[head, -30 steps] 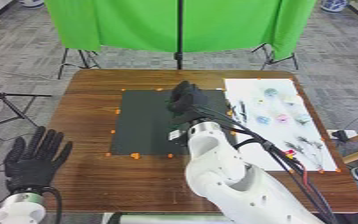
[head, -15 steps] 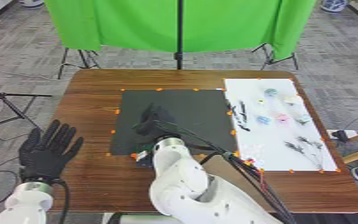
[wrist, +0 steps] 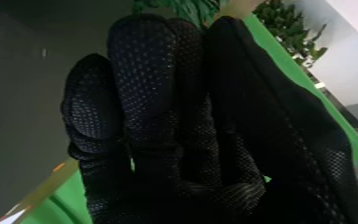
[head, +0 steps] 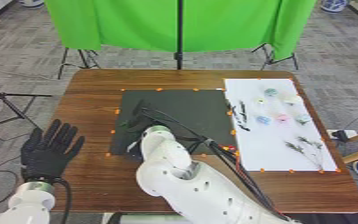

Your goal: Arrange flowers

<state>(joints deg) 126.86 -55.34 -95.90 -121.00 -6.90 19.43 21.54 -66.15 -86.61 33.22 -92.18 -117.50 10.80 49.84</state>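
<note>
1. Right hand (head: 141,121) has swung from mid-mat to the left part of the dark mat (head: 193,107). Reads to me as placing or adjusting a piece there.
2. Green fronds (wrist: 186,7) lie just past that hand. I cannot tell if it is open, closed or gripping them.
3. Left hand (head: 49,154) has edged inward a little; it lies open, fingers straight, at the table's (head: 91,187) left side.
4. No vase to log; the white sheet (head: 251,150) acts as the flat holder: pink flower (head: 282,118), blue flower (head: 263,120), others around them, dark sprigs (head: 296,147) nearer me.
5. Arrangement looks unfinished, I judge; stock remains on the sheet.
</note>
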